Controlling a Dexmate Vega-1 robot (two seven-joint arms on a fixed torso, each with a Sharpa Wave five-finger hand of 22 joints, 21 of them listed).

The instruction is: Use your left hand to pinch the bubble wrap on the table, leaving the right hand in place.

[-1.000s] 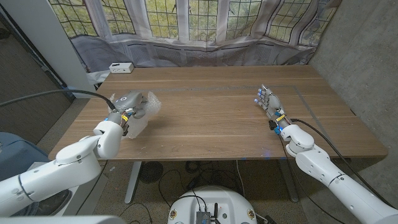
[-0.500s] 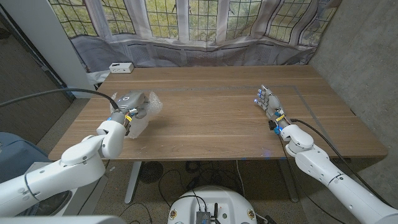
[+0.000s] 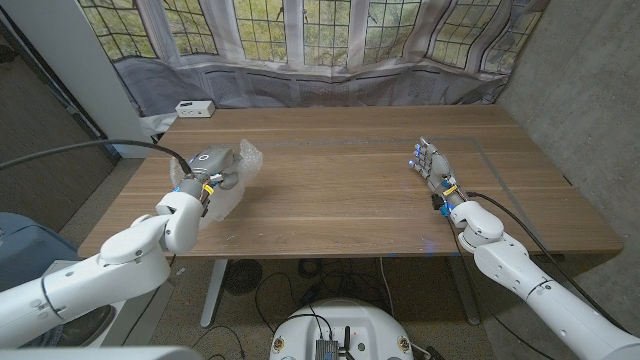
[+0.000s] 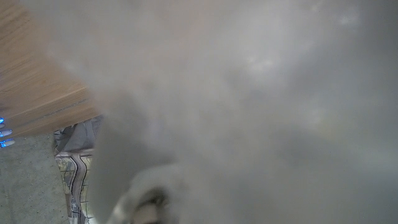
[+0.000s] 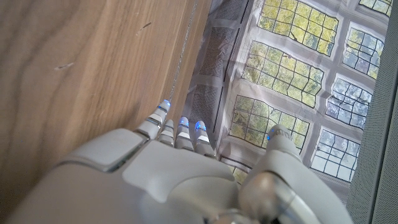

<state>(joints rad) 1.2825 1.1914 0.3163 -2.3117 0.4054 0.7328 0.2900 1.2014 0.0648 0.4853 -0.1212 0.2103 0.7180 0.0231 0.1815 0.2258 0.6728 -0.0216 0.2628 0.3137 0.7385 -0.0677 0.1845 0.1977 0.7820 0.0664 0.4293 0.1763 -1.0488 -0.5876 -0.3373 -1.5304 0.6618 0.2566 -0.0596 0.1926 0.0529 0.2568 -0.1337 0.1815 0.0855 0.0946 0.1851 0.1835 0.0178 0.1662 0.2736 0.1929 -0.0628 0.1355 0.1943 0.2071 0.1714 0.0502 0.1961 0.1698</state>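
Note:
A clear sheet of bubble wrap (image 3: 235, 175) sits crumpled at the table's left side. My left hand (image 3: 212, 170) holds it, fingers closed into the sheet, one end sticking up past the fingers and the rest hanging below. In the left wrist view the bubble wrap (image 4: 261, 93) is a pale blur pressed close to the camera. My right hand (image 3: 430, 162) is held above the table at the right with its fingers straight and together, holding nothing; the right wrist view has this right hand (image 5: 180, 168) over bare wood.
The wooden table (image 3: 340, 170) stretches between both hands. A small white box (image 3: 194, 108) lies at the far left corner. A grey curtain (image 3: 330, 85) and windows run behind the far edge. A concrete wall (image 3: 580, 90) stands to the right.
My left hand has shifted a little to the right and opened a little around the bubble wrap. The right hand has stayed where it was.

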